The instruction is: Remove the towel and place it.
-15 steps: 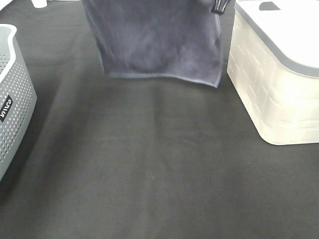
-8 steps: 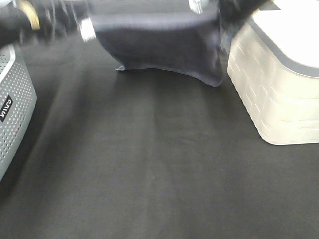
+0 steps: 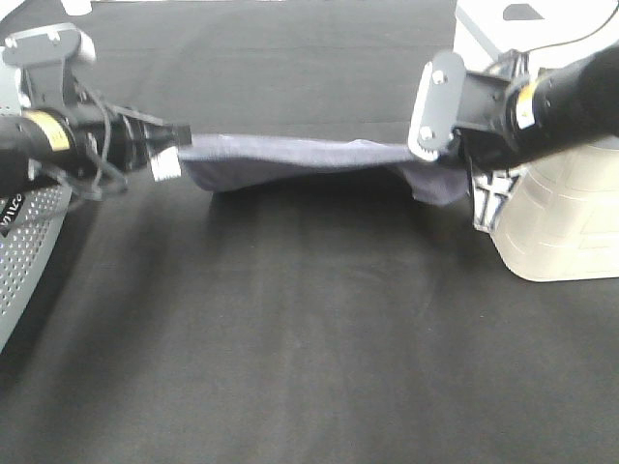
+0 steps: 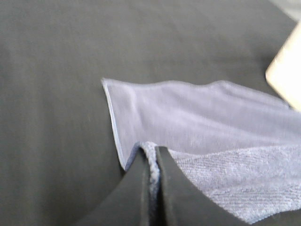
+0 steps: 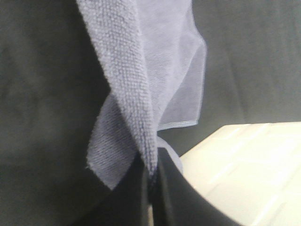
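Note:
The grey-lavender towel (image 3: 300, 159) hangs stretched between my two grippers, low over the black table, its far part sagging onto the cloth. My left gripper (image 3: 174, 145) is shut on the towel's left corner; the left wrist view shows its fingers (image 4: 141, 188) pinching the hem, with the towel (image 4: 202, 117) spread beyond. My right gripper (image 3: 430, 159) is shut on the right corner, next to the cream bin (image 3: 561, 222). The right wrist view shows the towel (image 5: 141, 80) pinched between the fingers (image 5: 171, 188), with the cream bin (image 5: 244, 165) close beside.
A grey perforated basket (image 3: 24, 242) stands at the left edge, under my left arm. The cream bin has a grey-rimmed white lid (image 3: 503, 14). The black tablecloth (image 3: 309, 338) covers the table toward the front.
Both grippers have come down from above the view with the towel. It hung vertically at the back; now it is lowered, stretched flat between them, close to the table.

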